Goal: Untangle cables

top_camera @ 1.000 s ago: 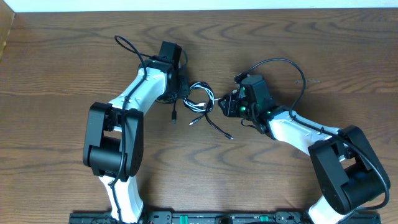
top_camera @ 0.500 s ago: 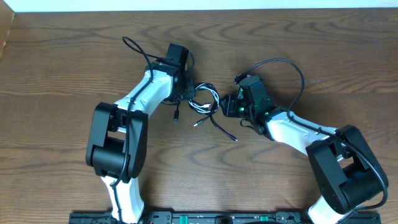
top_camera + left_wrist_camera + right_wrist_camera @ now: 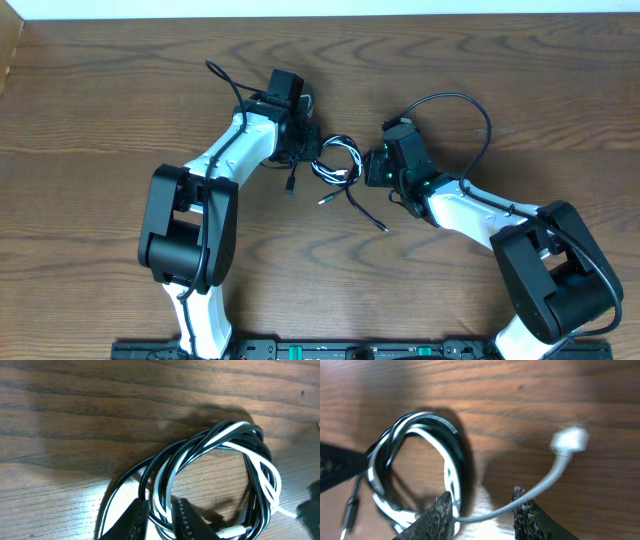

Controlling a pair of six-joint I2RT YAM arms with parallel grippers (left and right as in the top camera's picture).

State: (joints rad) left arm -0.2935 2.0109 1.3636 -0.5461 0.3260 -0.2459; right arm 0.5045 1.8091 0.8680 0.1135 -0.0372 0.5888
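**Loop between the two sets of fingers: left on its near rim, right astride the white tail**

The cables (image 3: 220, 435), one black and one white wound together into a small loop, lie on the counter (image 3: 60, 420) between my two arms. From the left fingers (image 3: 135, 519) the loop lies straight ahead. Its near rim passes between them, and they are not yet closed on those black and white strands.

From the right fingers (image 3: 438, 512) the loop sits ahead and off to one side, just beside the tips. The free tail of the white cable (image 3: 545, 482) crosses the gap between them and runs on ahead to its plug (image 3: 570, 440). These fingers stand parted, far wider than the tail, grasping nothing.

The left arm (image 3: 235, 145) is the nearer, being on the loop itself. It reaches forward with the wrist turned inward. The right arm (image 3: 470, 205) stretches in low from the opposite side, its tips facing the loop.

I judge that the coming pull turns on the tail's line: drawn along its length, away from the left fingers, it should loosen the winding.
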